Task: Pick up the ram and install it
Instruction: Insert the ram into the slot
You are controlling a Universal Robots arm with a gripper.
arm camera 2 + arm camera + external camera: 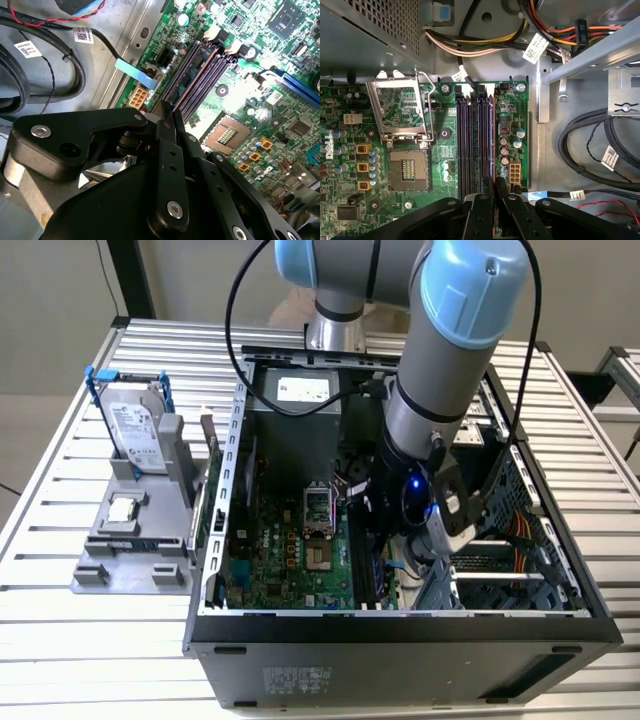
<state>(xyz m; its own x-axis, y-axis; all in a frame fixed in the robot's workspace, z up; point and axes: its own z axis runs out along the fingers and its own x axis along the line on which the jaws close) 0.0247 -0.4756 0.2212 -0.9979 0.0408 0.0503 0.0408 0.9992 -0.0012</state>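
My gripper [392,558] reaches down into the open computer case [400,628], right over the memory slots [475,145] of the green motherboard [275,560]. Its black fingers [482,210] stand close together at the near end of the slots [200,75]. Between them shows a thin dark edge, the ram [495,184], held upright and in line with the slot nearest the board's edge. In the second wrist view the gripper [169,114] tips sit just above the slot ends. Whether the ram touches the slot I cannot tell.
The open processor socket [409,170] lies beside the slots. Black cables [590,145] and a drive cage [500,540] crowd the case's other side. Outside, at the exterior view's left, a grey fixture [130,575] holds a silver hard drive [135,430] and a square processor chip [122,508].
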